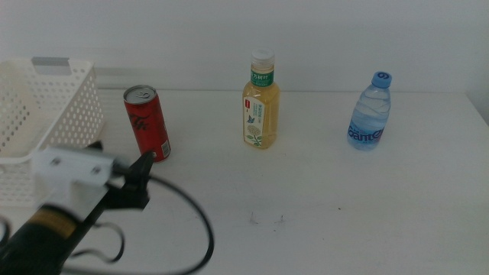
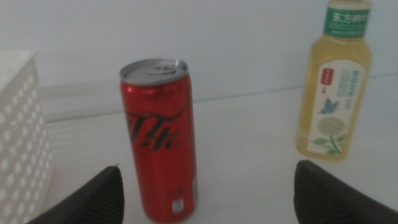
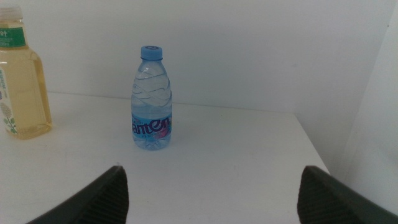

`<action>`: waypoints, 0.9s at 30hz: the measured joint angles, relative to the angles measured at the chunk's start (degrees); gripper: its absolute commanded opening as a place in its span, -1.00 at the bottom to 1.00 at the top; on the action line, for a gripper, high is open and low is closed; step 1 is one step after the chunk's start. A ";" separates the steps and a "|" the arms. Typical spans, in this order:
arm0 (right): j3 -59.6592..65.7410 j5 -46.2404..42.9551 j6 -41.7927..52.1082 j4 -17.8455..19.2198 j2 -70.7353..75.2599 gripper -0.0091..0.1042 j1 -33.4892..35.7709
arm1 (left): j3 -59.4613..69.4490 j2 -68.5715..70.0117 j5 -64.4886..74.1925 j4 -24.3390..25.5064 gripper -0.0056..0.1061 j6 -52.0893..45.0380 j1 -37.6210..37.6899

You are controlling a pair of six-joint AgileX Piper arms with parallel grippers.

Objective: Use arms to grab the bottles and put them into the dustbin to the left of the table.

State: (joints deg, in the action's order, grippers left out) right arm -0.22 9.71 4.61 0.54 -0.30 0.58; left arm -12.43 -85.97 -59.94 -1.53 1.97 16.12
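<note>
A red can (image 1: 148,122) stands upright on the white table (image 1: 321,206), just right of the dustbin (image 1: 46,114). My left gripper (image 1: 137,179) comes in from the lower left and sits a little in front of the can, jaws open and empty. In the left wrist view the red can (image 2: 160,140) stands ahead between the spread jaws, nearer one of them. The yellow tea bottle (image 1: 261,101) is at the table's middle back, and the water bottle (image 1: 370,112) at the back right. The right wrist view shows the water bottle (image 3: 151,98) ahead of my open right gripper (image 3: 211,202), and the tea bottle (image 3: 18,78) at the picture's edge.
The dustbin's perforated wall (image 2: 18,137) shows close beside the can in the left wrist view. A black cable (image 1: 191,229) loops over the table's front left. The table's right edge (image 3: 317,149) lies just past the water bottle. Small dark specks (image 1: 263,220) mark the front middle.
</note>
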 measured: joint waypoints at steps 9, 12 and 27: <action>0.00 0.00 0.00 0.00 0.00 0.78 0.00 | -14.68 -17.55 1.36 -4.32 0.78 -0.22 0.00; 0.00 0.00 0.00 0.00 0.00 0.78 0.00 | -18.03 -21.79 1.36 -4.57 0.78 -0.31 -0.24; 0.00 0.00 0.00 0.00 0.00 0.78 0.00 | -31.19 -34.30 2.18 -2.78 0.78 -0.54 -4.18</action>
State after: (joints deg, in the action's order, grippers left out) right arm -0.22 9.71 4.61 0.54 -0.30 0.58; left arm -43.62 -120.26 -57.76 -4.30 1.43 11.94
